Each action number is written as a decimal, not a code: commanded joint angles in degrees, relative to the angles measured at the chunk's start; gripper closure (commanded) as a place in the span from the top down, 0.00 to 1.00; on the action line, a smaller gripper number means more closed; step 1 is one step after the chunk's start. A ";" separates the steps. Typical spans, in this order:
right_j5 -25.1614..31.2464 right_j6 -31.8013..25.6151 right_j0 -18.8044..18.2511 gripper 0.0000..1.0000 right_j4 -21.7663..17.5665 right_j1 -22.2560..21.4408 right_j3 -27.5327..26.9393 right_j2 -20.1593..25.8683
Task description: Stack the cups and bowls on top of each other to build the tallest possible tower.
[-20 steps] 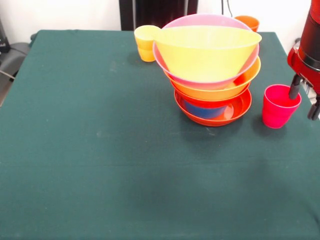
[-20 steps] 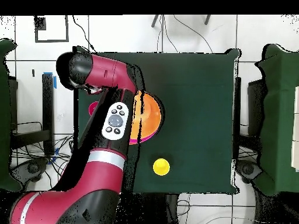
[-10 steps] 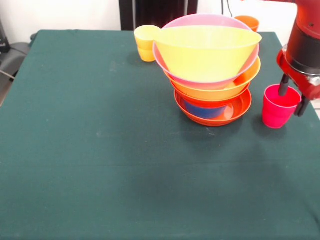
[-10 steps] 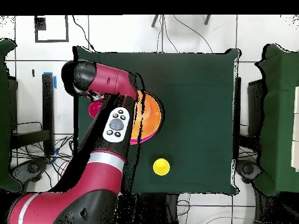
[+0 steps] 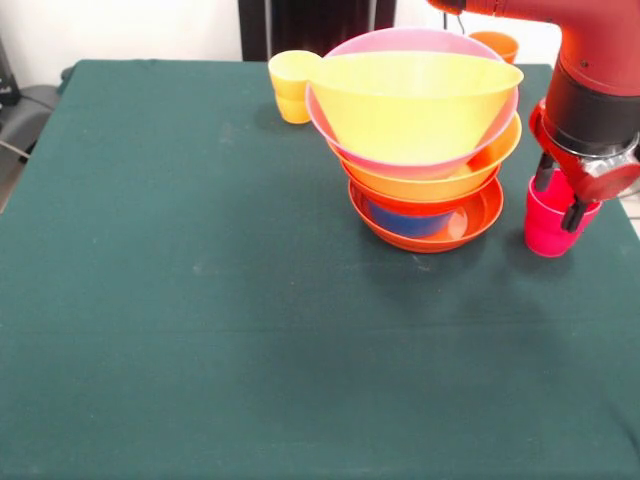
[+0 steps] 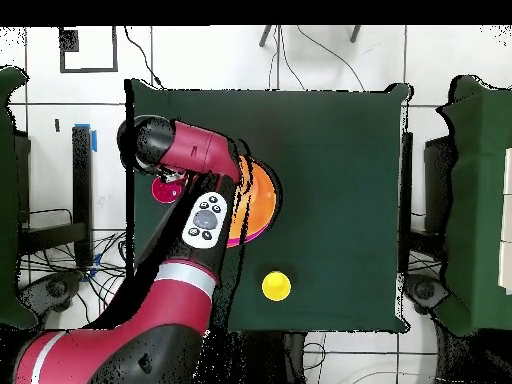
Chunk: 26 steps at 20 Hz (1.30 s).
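Observation:
The tower (image 5: 420,130) stands right of the table's middle: a shallow red-orange bowl (image 5: 470,222) lowest with a blue bowl (image 5: 405,220) in it, then orange, pink and yellow bowls (image 5: 400,100). It shows partly under the arm in the overhead view (image 6: 258,198). A red-pink cup (image 5: 548,235) stands upright right of it. My gripper (image 5: 558,195) is open right over this cup, its dark fingers (image 5: 543,172) down at the rim. A yellow cup (image 5: 292,85) stands behind the tower on the left, and an orange cup (image 5: 496,43) behind on the right.
The green table (image 5: 200,300) ends close to the right of the red-pink cup. The arm (image 6: 190,250) covers the cup's side of the table in the overhead view. The yellow cup (image 6: 276,286) shows near the robot's edge there.
My gripper has moved left from the table's right edge to above the red-pink cup. The cup, tower and other cups have not moved.

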 commanded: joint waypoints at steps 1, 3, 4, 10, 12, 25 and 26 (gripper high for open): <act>-6.74 9.27 1.01 1.00 1.32 0.59 5.41 6.05; -7.23 9.24 1.02 1.00 1.82 0.66 5.61 6.45; -7.50 9.16 0.99 1.00 2.09 0.65 5.76 6.70; -9.08 8.92 0.83 1.00 4.05 0.78 6.22 8.65; -9.22 8.80 0.74 1.00 4.77 0.85 6.35 9.29; -7.71 9.38 0.99 1.00 9.40 -0.75 9.13 11.17; -7.31 9.86 1.38 1.00 9.46 -0.85 9.11 10.89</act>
